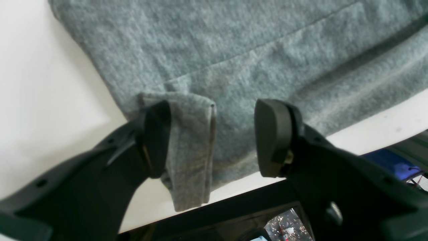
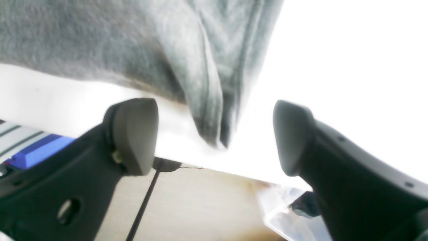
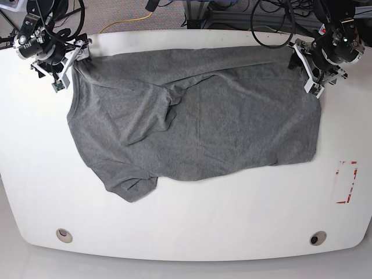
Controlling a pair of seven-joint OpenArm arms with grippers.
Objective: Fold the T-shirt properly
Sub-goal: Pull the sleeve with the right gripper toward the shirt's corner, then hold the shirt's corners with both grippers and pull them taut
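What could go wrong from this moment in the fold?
The left gripper is open around a bunched shirt corner at the table edge; closing may catch only one layer. The right gripper is open near a hanging fold. The T-shirt lies wrinkled, so creases may be folded in.

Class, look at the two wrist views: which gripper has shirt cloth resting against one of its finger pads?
The left gripper: a folded edge of the T-shirt touches one pad. The right gripper's pads stand apart from the cloth.

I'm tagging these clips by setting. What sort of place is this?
Most likely a robotics lab or test bench, not a home: a bare white table holds only a grey T-shirt, with a robot arm at each far corner and loose cables behind it.
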